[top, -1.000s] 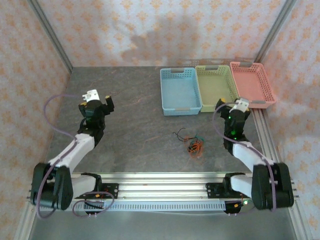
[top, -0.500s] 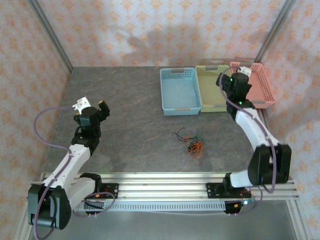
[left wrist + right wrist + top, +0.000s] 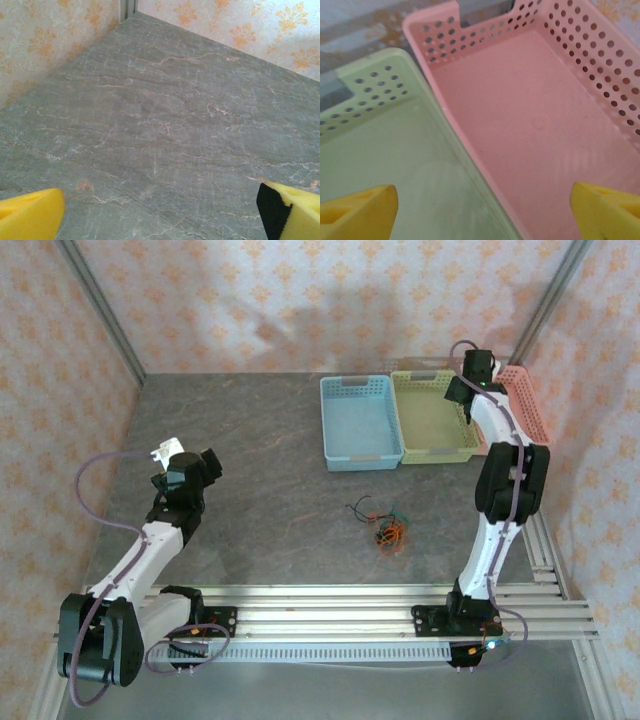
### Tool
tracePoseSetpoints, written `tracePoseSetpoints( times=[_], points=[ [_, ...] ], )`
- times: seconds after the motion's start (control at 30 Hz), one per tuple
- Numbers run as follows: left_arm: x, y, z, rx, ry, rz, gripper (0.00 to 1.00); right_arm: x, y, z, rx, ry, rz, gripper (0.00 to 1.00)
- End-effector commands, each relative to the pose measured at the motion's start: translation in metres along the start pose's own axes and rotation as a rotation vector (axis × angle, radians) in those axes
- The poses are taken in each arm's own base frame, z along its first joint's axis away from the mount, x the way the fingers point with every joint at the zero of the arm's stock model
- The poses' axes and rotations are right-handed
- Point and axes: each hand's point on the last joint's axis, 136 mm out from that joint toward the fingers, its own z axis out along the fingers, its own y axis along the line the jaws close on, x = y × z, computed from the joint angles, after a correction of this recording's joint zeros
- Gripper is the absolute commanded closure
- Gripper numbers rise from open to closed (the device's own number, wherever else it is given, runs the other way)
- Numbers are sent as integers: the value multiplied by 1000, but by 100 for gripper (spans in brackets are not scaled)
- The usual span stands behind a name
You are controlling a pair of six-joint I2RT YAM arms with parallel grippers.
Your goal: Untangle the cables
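**Both pincers wide and empty, tangle waiting mid-table**

The cables sit in one small knot on the grey table, just below and right of centre in the overhead view. Orange-red loops bunch at the bottom, and black and greenish strands straggle off to the upper left. Neither arm is close.

The left gripper hovers over bare table at the left of frame, yellow fingers spread wide with nothing between them. The right gripper is at the upper right, over the seam between the green basket and the pink basket, equally wide and empty.

These wires look featherlight and limp, so a tug on one will likely drag the whole knot along. They lie flat on a hard top, so the pads must come right down to catch them. The best hold looks like the free black strand at the knot's upper-left edge, with the other pincer pinning the orange bunch.
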Motion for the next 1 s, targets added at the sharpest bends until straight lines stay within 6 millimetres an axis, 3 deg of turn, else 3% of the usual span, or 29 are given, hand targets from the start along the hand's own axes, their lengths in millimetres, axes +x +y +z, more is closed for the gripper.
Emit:
tracePoseSetpoints(
  times=[0.0,0.27,0.4,0.5,0.6,0.8,0.97],
  points=[
    [-12,2,0,-25,-15,-25,0,11,-6,9,47,92,-56,11],
    [-11,4,2,-43,-7,-27,0,29,-2,45,35,214,-115,23],
    [-11,4,3,-51,1,-27,0,41,15,50,-59,260,-138,39],
    [-10,4,4,-54,6,-24,0,46,23,49,-107,283,-140,59],
    [-10,5,4,-59,6,-25,0,50,32,47,-151,299,-141,72],
    [-9,6,5,-71,11,-21,0,54,52,39,-175,296,-187,83],
    [-9,7,6,-75,17,-21,0,56,71,25,-187,289,-210,85]
  ],
)
